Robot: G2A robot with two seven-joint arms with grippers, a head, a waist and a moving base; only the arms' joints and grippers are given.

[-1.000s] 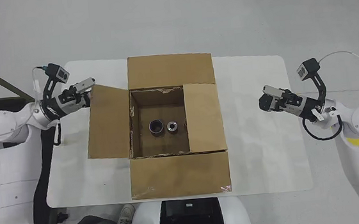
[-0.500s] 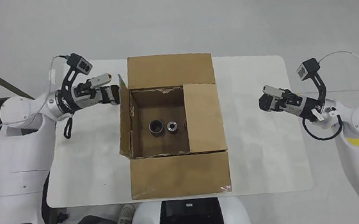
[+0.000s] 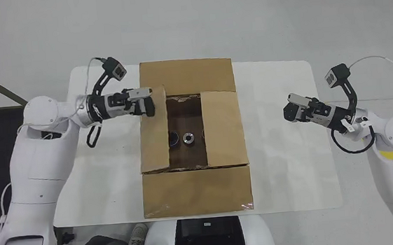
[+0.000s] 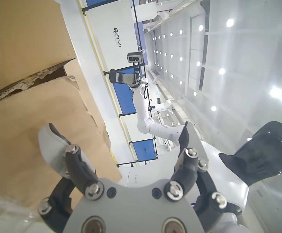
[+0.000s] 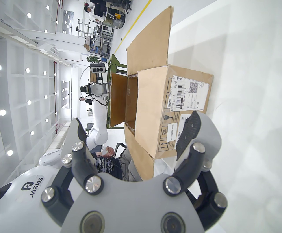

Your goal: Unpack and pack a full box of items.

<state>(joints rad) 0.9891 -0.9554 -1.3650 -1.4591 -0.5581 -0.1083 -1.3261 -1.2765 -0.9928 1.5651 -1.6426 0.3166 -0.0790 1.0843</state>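
An open cardboard box [image 3: 195, 189] stands mid-table, seen from the side in the right wrist view as box [image 5: 154, 103]. Its left flap [image 3: 154, 137] leans inward over the opening. My left gripper [image 3: 145, 102] is open at that flap's far end. In the left wrist view the left gripper [image 4: 119, 141] has one finger [image 4: 55, 141] against the brown flap [image 4: 44, 123]. Inside the box lie a dark ring [image 3: 175, 138], partly hidden by the flap, and a small metal part [image 3: 189, 138]. My right gripper [image 3: 291, 108], also right gripper [image 5: 134, 132], hangs open over the table, right of the box.
The white table [image 3: 293, 177] has bare room on both sides of the box. The back flap [image 3: 187, 76] and front flap [image 3: 197, 193] lie spread outward; the right flap [image 3: 223, 128] covers the right part of the opening.
The left arm has swung toward the box, lifting the left flap from spread outward up and inward over the opening. The right arm has kept still.
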